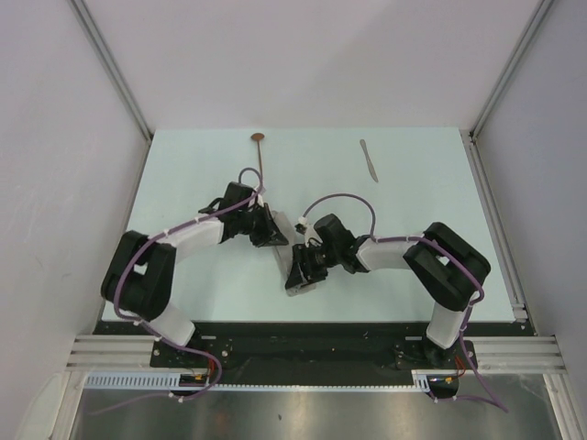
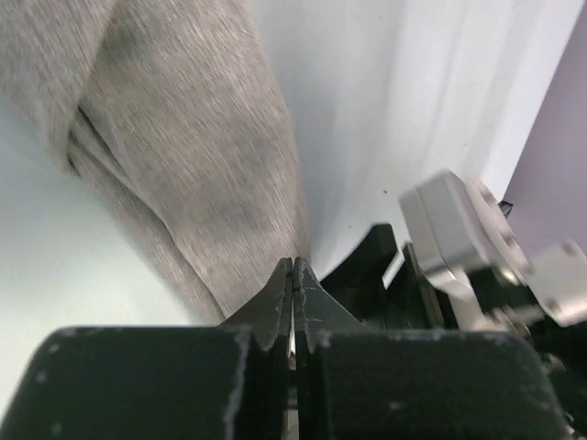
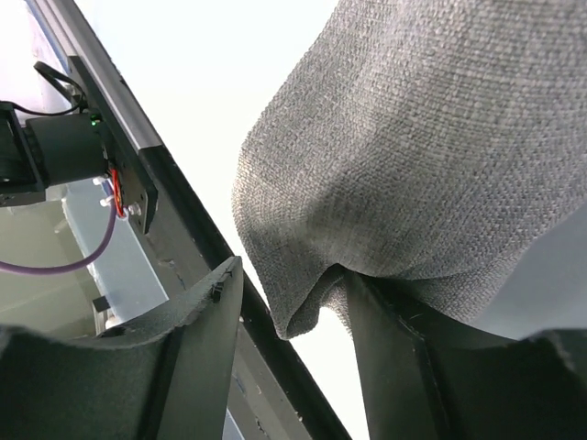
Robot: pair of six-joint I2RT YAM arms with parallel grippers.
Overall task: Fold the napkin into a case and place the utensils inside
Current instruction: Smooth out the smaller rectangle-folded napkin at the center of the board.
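Left wrist shows left gripper (image 2: 293, 270) shut above the napkin (image 2: 183, 137); right gripper (image 3: 292, 275) gapes open beneath it.

Left gripper (image 2: 293, 266) closed above the napkin (image 2: 183, 137), seen close up.
We see its two dark fingers (image 2: 271, 312) pressed together at bottom centre, the grey-beige cloth lying beyond them in folded layers to upper left over the pale table (image 2: 55, 266).

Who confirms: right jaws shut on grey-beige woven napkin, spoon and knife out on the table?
Wrong: right gripper has open jaws, per the right wrist view; the grey-beige woven napkin only drapes one finger. Copper-bowled spoon and slim silver knife are on the table.
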